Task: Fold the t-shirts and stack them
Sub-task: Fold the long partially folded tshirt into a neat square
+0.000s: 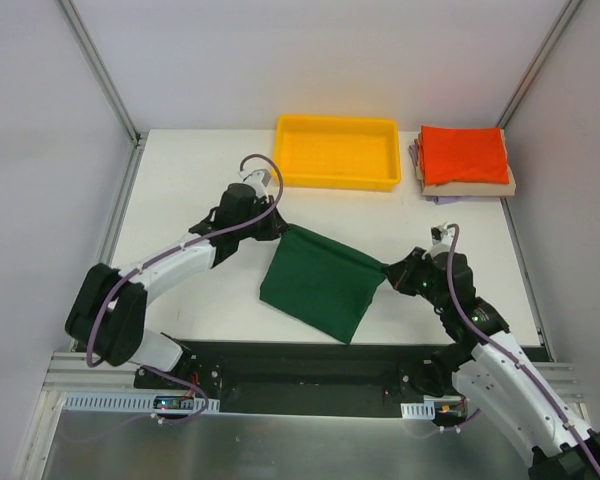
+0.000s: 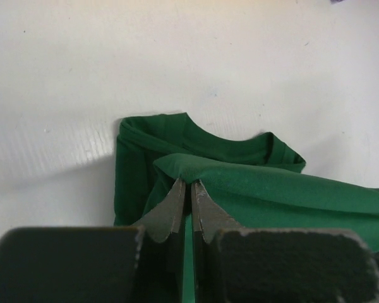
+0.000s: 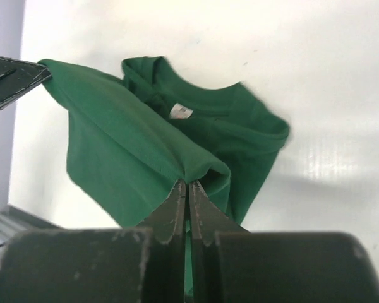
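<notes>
A dark green t-shirt [image 1: 320,283] hangs stretched between both grippers above the table's middle. My left gripper [image 1: 282,230] is shut on its upper left corner, and the pinched fold [image 2: 196,173] shows in the left wrist view. My right gripper [image 1: 388,271] is shut on its right corner, the cloth [image 3: 139,145] bunching at the fingertips [image 3: 177,199]. The collar and a white label [image 3: 181,112] lie lower, on the table. A stack of folded t-shirts [image 1: 464,162], orange-red on top of tan and lavender, rests at the back right.
A yellow plastic tray [image 1: 338,152] stands at the back centre, left of the folded stack. The white table [image 1: 180,190] is bounded by metal frame rails and grey walls on the left and right. A black strip runs along the near edge.
</notes>
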`<state>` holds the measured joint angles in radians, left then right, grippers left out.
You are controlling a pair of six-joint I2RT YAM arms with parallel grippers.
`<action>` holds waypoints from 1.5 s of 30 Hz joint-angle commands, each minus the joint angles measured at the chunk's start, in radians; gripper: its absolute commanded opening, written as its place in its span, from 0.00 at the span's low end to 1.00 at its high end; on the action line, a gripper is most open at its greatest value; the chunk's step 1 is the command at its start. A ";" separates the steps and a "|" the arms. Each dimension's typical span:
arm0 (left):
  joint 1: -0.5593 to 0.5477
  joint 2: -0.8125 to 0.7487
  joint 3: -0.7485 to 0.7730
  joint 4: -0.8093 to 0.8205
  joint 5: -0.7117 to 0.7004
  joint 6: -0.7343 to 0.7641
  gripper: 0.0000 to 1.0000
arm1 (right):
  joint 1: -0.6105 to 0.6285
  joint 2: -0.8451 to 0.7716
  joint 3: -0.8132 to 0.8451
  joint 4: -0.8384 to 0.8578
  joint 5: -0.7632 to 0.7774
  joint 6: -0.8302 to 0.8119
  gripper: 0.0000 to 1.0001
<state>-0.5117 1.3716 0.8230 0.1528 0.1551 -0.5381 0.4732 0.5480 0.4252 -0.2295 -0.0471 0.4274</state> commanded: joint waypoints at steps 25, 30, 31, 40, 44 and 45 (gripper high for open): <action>0.013 0.282 0.352 -0.213 -0.019 0.092 0.99 | -0.217 0.279 0.138 -0.106 -0.029 -0.151 0.96; -0.007 0.198 0.324 -0.214 0.280 0.078 0.99 | -0.203 0.176 0.060 0.089 -0.369 0.003 0.96; -0.019 0.213 0.333 -0.210 0.325 0.075 0.99 | -0.182 0.184 0.043 0.172 -0.437 0.025 0.96; -0.094 0.503 0.496 -0.214 0.391 0.063 0.99 | -0.084 0.464 0.049 0.256 -0.393 0.037 0.96; -0.090 0.613 0.533 -0.217 0.310 0.059 0.99 | -0.129 0.567 0.041 0.234 -0.324 -0.022 0.96; -0.087 0.639 0.541 -0.225 0.281 0.050 0.99 | -0.148 0.602 0.041 0.234 -0.315 -0.042 0.96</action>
<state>-0.6132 1.9453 1.3025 -0.0547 0.4938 -0.4656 0.3740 1.0744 0.4736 -0.0288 -0.4156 0.4446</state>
